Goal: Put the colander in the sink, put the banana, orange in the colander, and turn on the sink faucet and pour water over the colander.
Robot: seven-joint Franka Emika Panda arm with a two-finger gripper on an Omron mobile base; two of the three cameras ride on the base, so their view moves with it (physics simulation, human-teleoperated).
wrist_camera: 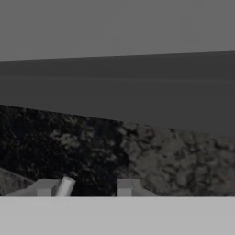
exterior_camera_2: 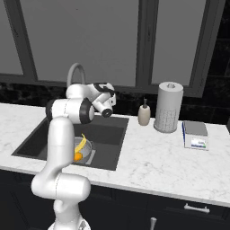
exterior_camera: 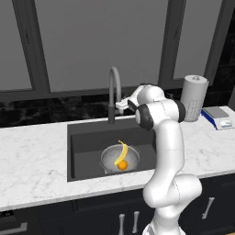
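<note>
Left base view: one sink sits in the white marble counter, holding one colander at its near right. Inside the colander lie one banana and one orange, the orange at the banana's near end. One sink faucet rises behind the basin; the gripper is just beside its stem, and whether it touches cannot be told. One paper-towel roll stands far right.

Right base view: the same sink, the colander with banana and orange, one soap bottle, one scale.

Hand view: two fingertips stand apart, a pale rod against the left one; whether they grasp it cannot be told.
</note>
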